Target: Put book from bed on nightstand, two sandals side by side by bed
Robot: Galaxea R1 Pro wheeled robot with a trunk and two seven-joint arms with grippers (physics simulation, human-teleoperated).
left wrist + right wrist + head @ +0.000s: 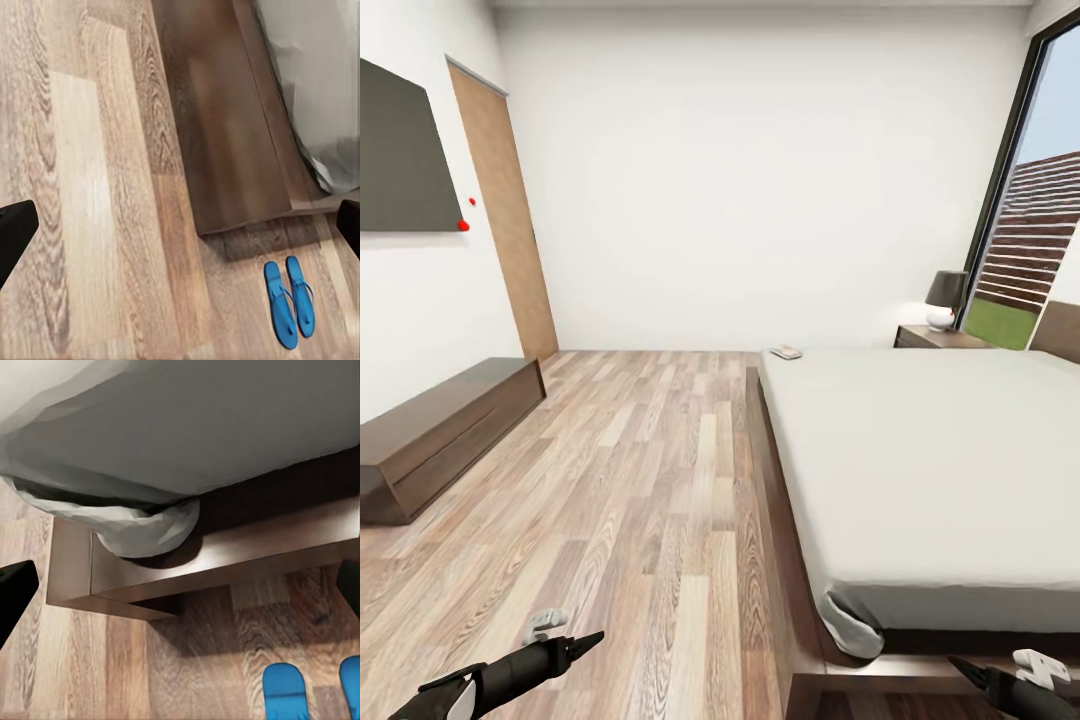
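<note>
**Sandals paired at the bed's foot corner, book far up the mattress**

In the head view the bed (920,470) fills the right half of the bedroom, its grey mattress bare except for the book (787,352), which lies flat near the far left corner. Beyond it a nightstand (935,338) carries a dark-shaded lamp (946,298). A low dresser (445,425) stands against the left wall.

The left end effector (585,640) hangs over the plank floor (640,480), its tips wide apart and empty (the same in its wrist view). The right end effector (970,672) is likewise spread and holds nothing.

The two sandals (291,300) lie side by side on the floor near the bed frame's corner.
</note>
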